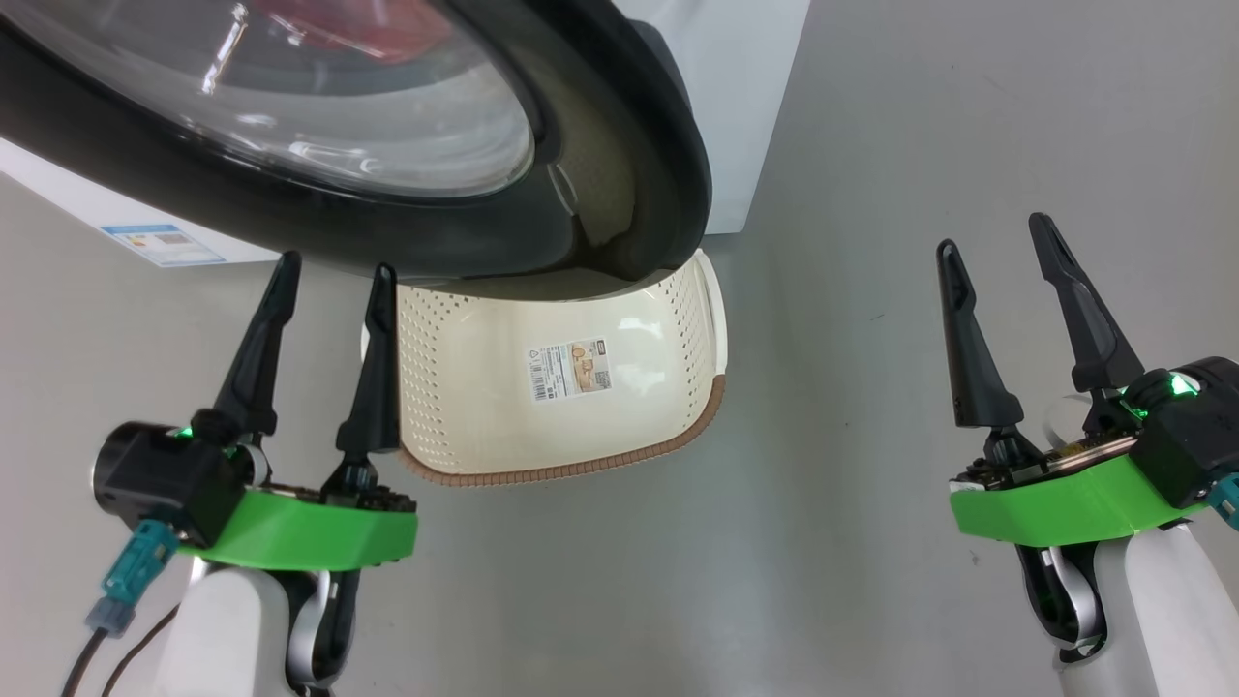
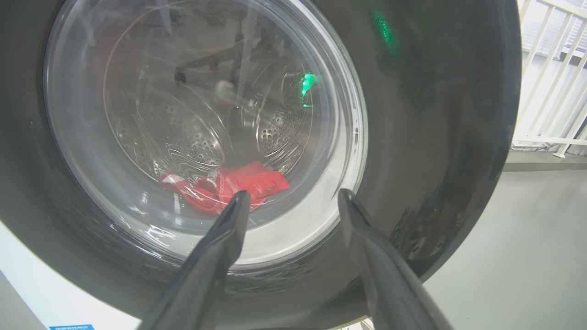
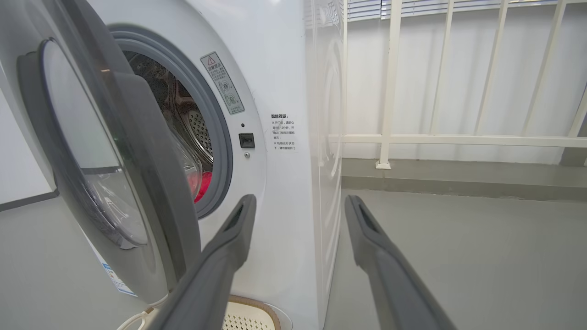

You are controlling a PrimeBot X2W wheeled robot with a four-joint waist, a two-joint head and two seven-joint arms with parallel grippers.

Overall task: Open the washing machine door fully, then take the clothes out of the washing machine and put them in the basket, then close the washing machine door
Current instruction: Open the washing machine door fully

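Note:
The washing machine door (image 1: 581,223) stands partly open, its black rim and glass bowl overhanging the basket (image 1: 561,387) on the floor. In the right wrist view the door (image 3: 137,192) swings out from the white washing machine (image 3: 284,91), showing a gap to the grey ring and steel drum. Red clothes (image 2: 229,185) lie in the drum, seen through the glass, and a red patch of clothes (image 3: 203,185) shows in the gap. My left gripper (image 1: 334,281) is open just below the door rim. My right gripper (image 1: 997,237) is open, off to the right over bare floor.
A white railing (image 3: 458,137) with a low step runs behind the machine on the right. Grey floor (image 1: 871,532) spreads around the basket. A blue label (image 1: 165,242) marks the machine's front panel.

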